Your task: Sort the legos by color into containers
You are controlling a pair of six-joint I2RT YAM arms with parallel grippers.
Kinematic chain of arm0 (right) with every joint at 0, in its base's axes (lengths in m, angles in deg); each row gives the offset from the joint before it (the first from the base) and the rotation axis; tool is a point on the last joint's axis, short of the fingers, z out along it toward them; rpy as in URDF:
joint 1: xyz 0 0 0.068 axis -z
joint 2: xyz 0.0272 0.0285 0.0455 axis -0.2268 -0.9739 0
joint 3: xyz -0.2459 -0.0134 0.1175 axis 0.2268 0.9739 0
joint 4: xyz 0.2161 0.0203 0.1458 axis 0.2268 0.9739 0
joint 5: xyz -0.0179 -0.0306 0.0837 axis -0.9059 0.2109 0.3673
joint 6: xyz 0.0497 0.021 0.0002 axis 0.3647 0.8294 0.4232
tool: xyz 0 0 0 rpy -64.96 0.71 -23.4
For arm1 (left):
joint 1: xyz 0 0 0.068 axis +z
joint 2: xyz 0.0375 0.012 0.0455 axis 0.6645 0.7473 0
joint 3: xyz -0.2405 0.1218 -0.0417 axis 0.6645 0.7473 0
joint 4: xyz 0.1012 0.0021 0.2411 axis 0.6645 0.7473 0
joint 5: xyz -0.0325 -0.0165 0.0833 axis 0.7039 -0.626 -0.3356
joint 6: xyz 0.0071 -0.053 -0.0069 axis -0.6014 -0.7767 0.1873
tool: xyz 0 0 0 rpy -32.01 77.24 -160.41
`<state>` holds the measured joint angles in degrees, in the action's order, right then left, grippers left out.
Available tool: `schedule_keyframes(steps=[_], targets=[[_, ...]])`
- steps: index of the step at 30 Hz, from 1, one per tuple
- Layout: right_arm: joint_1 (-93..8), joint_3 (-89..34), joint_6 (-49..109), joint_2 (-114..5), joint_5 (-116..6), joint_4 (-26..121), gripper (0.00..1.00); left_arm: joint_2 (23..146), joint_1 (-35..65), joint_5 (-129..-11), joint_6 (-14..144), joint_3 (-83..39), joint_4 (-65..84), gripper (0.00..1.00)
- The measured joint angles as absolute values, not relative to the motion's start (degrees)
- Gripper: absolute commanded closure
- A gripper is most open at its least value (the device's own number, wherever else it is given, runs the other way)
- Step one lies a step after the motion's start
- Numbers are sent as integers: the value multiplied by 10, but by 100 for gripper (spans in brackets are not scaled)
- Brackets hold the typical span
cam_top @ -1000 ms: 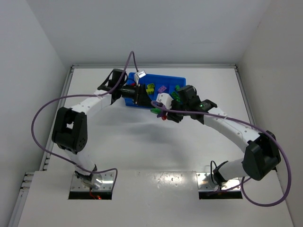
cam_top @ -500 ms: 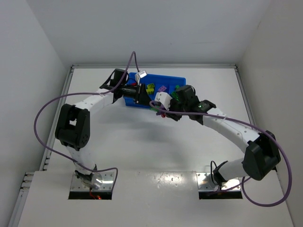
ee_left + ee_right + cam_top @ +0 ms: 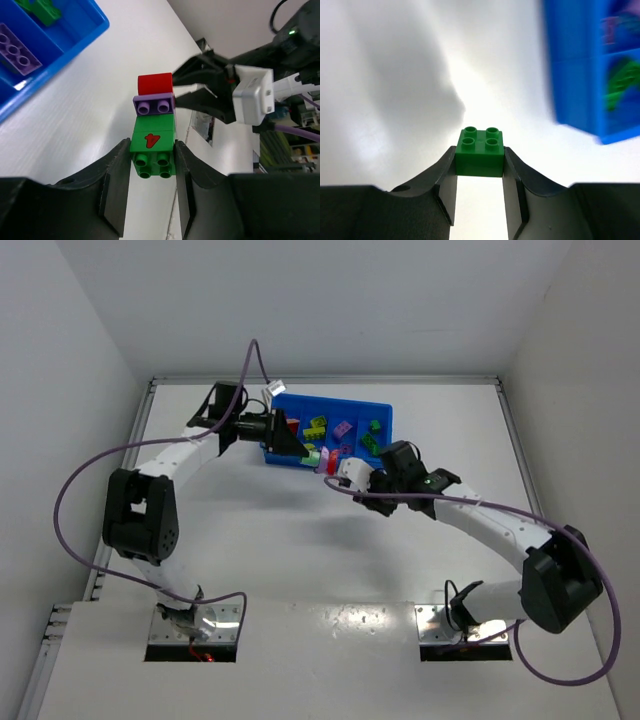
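Observation:
My left gripper (image 3: 152, 159) is shut on the green end of a short lego strip (image 3: 153, 136), whose green brick bears a red 4. A purple brick (image 3: 154, 106) and a red brick (image 3: 155, 83) continue the strip. From above, the strip (image 3: 319, 457) hangs just before the blue container tray (image 3: 335, 401). My right gripper (image 3: 480, 165) is shut on a single green brick (image 3: 480, 150). In the top view the right gripper (image 3: 341, 472) sits right beside the strip's red end. Purple, green and yellow-green legos lie in the tray's compartments.
The tray's front wall (image 3: 75, 35) lies close to the left of the strip, and the tray (image 3: 575, 65) shows blurred at the upper right of the right wrist view. White walls enclose the table on three sides. Purple cables loop from both arms.
The left gripper has shut on the strip and its arm has swung back to the left. The right gripper now holds only a green brick, lower and further right than before.

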<state>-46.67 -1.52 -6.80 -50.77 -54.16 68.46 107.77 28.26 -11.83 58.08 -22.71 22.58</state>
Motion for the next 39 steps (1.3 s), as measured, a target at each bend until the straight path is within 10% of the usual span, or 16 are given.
schedule_keyframes(steps=[17, 34, 37, 39], targets=[[-337, -111, 213, -613, -231, 677, 100, 988, 304, -143, 659, -180, 283, 98], [-248, -396, 442, -906, -436, 578, 100, 855, 352, -241, 696, -122, 288, 98], [-237, -390, 458, -920, -430, 589, 72, 855, 358, -244, 698, -122, 288, 98], [-230, -383, 467, -920, -426, 590, 30, 858, 358, -245, 698, -122, 287, 98]])
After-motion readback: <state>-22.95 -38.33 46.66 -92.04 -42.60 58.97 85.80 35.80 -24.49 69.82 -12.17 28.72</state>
